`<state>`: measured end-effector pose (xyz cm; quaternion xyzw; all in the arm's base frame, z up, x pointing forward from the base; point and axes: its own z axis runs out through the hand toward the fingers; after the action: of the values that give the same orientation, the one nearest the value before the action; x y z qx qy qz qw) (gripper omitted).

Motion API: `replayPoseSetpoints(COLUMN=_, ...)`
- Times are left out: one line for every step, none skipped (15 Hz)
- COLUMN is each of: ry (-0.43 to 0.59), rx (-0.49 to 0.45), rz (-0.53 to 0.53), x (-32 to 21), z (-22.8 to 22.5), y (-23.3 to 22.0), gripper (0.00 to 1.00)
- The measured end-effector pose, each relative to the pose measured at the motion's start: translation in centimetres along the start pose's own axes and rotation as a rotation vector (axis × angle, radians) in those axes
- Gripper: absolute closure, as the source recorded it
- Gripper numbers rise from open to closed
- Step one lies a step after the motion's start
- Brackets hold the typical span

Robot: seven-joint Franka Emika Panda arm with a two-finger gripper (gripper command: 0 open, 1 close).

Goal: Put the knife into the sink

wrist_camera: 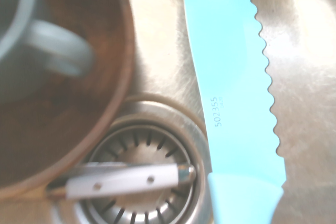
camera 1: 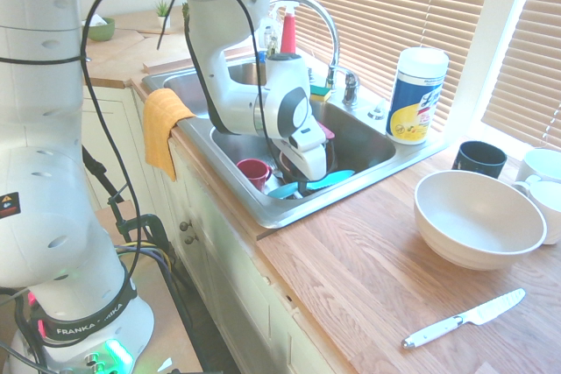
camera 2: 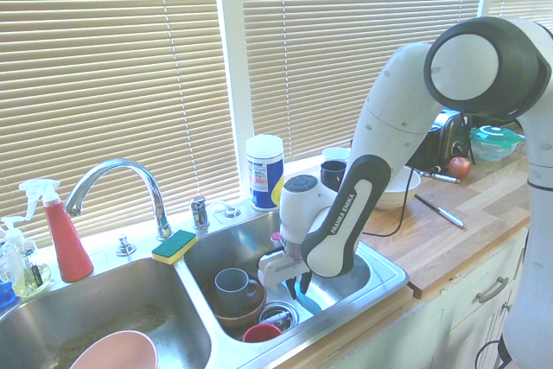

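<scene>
My gripper (camera 2: 298, 287) is down inside the right-hand basin of the stainless steel double-basin sink (camera 2: 384, 272), and the all-turquoise plastic knife with the serrated edge (wrist_camera: 236, 103) is there with it: in the wrist view its blade shows against the steel floor beside the round drain strainer (wrist_camera: 142, 182), and in the first exterior view a turquoise sliver (camera 1: 329, 180) shows just under my wrist. I cannot tell from any view whether my gripper is clamped on the handle or already apart, since the housing hides the fingertips. By my reckoning the carrying is done and the knife is as good as delivered; what may be left is letting go, if I have not, and lifting clear. Room is tight. A brown bowl holding a grey mug (camera 2: 232, 287) sits at about 9 o'clock from me in the second exterior view, a small red cup (camera 1: 254, 171) lies near the front wall, and a white-handled utensil (wrist_camera: 126, 180) rests across the strainer. The basin walls close in on every side, so straight up, toward 12 o'clock, looks like the one open way out, with the curved chrome faucet (camera 2: 117, 181) well apart over the divider. On the wooden table (camera 1: 377, 286) the large cream bowl (camera 1: 478, 218) and the white-handled metal knife (camera 1: 463, 318) stand far off.
</scene>
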<state>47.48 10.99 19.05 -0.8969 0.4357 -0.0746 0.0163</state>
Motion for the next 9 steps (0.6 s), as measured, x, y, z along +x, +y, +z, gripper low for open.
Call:
replayPoseSetpoints(ry=-0.008, rx=-0.002, rz=0.005, x=0.2, z=0.8, y=-0.1, gripper=1.00)
replayPoseSetpoints(ry=-0.014, rx=-0.005, rz=0.006, x=0.2, z=1.3, y=-0.2, gripper=1.00)
replayPoseSetpoints(ry=-0.020, rx=-0.008, rz=0.007, x=0.2, z=1.8, y=-0.2, gripper=1.00)
replayPoseSetpoints(ry=-0.024, rx=-0.011, rz=0.008, x=0.3, z=2.2, y=-0.3, gripper=1.00)
replayPoseSetpoints(ry=-0.027, rx=-0.013, rz=0.010, x=0.3, z=2.5, y=-0.3, gripper=1.00)
replayPoseSetpoints(ry=-0.029, rx=-0.015, rz=0.011, x=0.4, z=2.7, y=-0.3, gripper=0.00)
replayPoseSetpoints(ry=-0.032, rx=-0.019, rz=0.012, x=0.4, z=3.1, y=-0.2, gripper=0.00)
replayPoseSetpoints(ry=-0.036, rx=-0.023, rz=0.010, x=0.3, z=3.4, y=0.0, gripper=0.00)
replayPoseSetpoints(ry=-0.040, rx=-0.024, rz=0.008, x=0.2, z=3.8, y=0.1, gripper=0.00)
